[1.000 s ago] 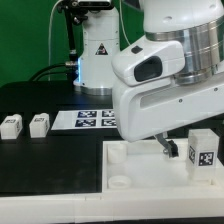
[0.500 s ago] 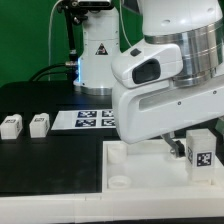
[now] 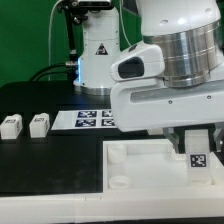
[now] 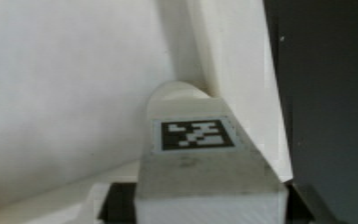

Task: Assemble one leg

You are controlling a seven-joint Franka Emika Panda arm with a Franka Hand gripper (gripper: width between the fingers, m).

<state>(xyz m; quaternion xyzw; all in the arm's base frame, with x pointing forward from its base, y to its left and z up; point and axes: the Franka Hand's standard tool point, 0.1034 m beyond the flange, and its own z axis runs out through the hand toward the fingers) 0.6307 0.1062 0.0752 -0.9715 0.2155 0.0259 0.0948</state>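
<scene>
The leg (image 3: 201, 150), a small white block with a black-and-white tag, stands at the far right of the white panel (image 3: 140, 165) in the exterior view. My gripper (image 3: 196, 138) is down over it; the leg's top shows just below the hand. In the wrist view the leg (image 4: 197, 134) fills the space between my two dark fingers (image 4: 123, 203), which press on both its sides. My gripper (image 4: 211, 205) is shut on it. The leg's far end lies near the panel's (image 4: 69, 90) edge, beside the black table (image 4: 327, 100).
Two more small white legs (image 3: 11, 125) (image 3: 39, 123) lie on the black table at the exterior view's left. The marker board (image 3: 92, 119) lies behind the panel. The panel has round sockets (image 3: 118, 183) at its left corners. The robot's base stands at the back.
My hand has moved slightly down. The fingers now hold the leg between them. The leg itself has turned in place.
</scene>
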